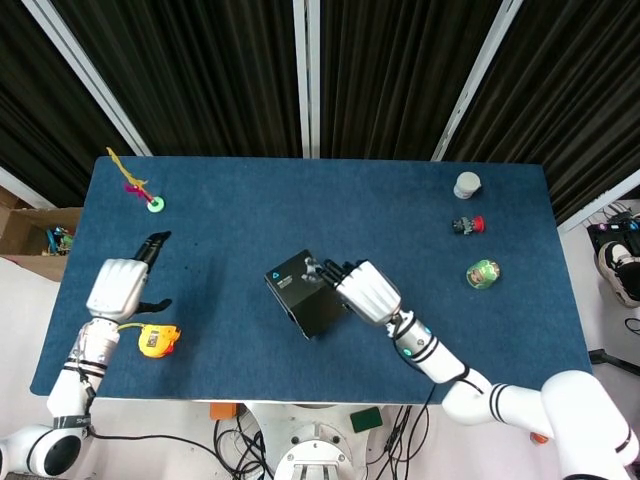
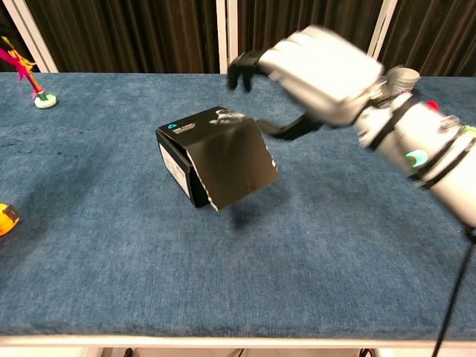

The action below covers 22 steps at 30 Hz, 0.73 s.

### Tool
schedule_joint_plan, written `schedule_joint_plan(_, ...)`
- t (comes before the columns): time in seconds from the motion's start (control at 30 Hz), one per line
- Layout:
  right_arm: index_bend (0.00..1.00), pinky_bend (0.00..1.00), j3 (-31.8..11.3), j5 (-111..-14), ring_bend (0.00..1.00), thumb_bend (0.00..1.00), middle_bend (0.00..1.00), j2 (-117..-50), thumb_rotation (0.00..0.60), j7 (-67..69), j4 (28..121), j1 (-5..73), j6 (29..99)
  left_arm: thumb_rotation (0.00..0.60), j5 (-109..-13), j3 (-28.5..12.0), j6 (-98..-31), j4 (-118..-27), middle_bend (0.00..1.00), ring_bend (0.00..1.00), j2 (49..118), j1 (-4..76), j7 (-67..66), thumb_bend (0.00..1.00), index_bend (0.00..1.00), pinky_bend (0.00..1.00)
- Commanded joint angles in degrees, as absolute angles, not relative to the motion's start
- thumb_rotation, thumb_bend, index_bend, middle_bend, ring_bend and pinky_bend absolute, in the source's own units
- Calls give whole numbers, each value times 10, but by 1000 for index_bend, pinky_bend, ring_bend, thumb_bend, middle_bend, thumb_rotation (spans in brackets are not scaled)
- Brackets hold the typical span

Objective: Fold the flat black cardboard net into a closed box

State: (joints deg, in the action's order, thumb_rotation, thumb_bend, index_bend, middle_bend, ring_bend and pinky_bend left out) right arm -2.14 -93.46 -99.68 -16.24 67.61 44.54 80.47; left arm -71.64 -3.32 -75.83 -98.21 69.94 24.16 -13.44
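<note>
Sitting mid-surface on the blue felt-covered surface [image 1: 420,200], the black cardboard box [image 2: 212,152] has one flap springing open. Right robot hand [image 2: 320,63] hovers above it, fingers spread, holding nothing, probably lining up another press. Left robot hand [image 1: 117,285] waits aside, open and empty.

The desk [image 1: 400,210] is covered in deep blue cloth. The box [image 1: 305,295] is black with a small teal triangle and white print on top. Both hands, left [image 1: 117,287] and right [image 1: 367,291], are silver with black fingers. A yellow-orange tape measure [image 1: 158,341] lies near the left hand. Black curtains [image 1: 200,70] hang behind.
</note>
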Motion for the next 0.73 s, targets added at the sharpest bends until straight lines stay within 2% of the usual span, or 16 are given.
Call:
schedule_joint_plan(0.03, 349, 937, -12, -905, 496, 347, 383, -885, 600, -181, 794, 375, 841, 600, -751, -15, -815, -936, 295, 490, 692, 200, -143, 17, 134, 704)
schedule_joint_plan(0.1, 296, 700, 3, -880, 376, 351, 337, -831, 600, -179, 853, 347, 834, 600, -769, -6, -838, -910, 291, 370, 690, 182, -136, 17, 149, 577)
schedule_joint_plan(0.17, 194, 341, 21, -854, 187, 353, 246, -772, 600, -167, 913, 321, 822, 600, -792, 10, -851, -886, 251, 263, 682, 166, -117, 18, 155, 409)
schedule_joint_plan(0.23, 114, 169, 46, -834, 79, 353, 177, -700, 600, -138, 971, 291, 813, 600, -807, 26, -871, -865, 207, 195, 673, 139, -93, 18, 155, 309)
schedule_joint_plan(0.27, 76, 125, 53, -833, 46, 353, 146, -681, 600, -128, 981, 278, 820, 600, -810, 33, -878, -864, 188, 173, 670, 127, -83, 18, 154, 291)
schedule_joint_plan(0.37, 13, 75, 72, -842, 4, 355, 79, -647, 600, -94, 985, 229, 863, 600, -818, 56, -898, -869, 159, 137, 657, 89, -62, 19, 151, 265)
schedule_joint_plan(0.53, 0, 69, 95, -849, 0, 355, 74, -630, 600, -54, 962, 147, 930, 600, -835, 80, -944, -883, 157, 136, 651, 31, -55, 19, 143, 256)
schedule_joint_plan(0.73, 0, 67, 100, -857, 0, 357, 70, -636, 600, -26, 940, 84, 971, 600, -864, 88, -978, -898, 157, 136, 662, -6, -54, 19, 137, 256)
